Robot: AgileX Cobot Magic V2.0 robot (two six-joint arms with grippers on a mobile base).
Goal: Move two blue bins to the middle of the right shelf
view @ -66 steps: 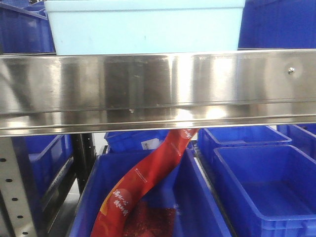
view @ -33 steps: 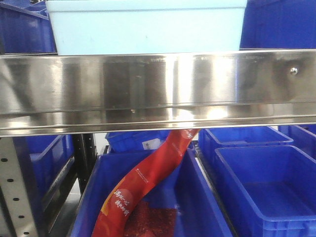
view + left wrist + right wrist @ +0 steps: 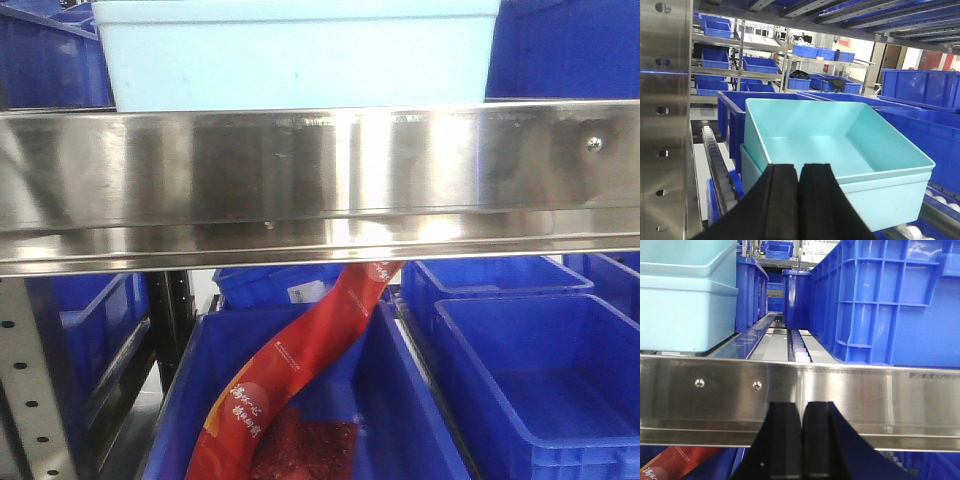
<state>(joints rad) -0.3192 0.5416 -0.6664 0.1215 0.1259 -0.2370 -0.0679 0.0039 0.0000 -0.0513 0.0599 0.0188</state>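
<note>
Honestly, the two blue bins sit nested on the right shelf middle, both my hands clenched empty, so I'd back out straight.

Behind the grey perforated upright, further steel racks loaded with dark blue bins are seen receding into a brightly lit room. A white wall is visible beyond them. Roller tracks are fitted beside the upright.
</note>
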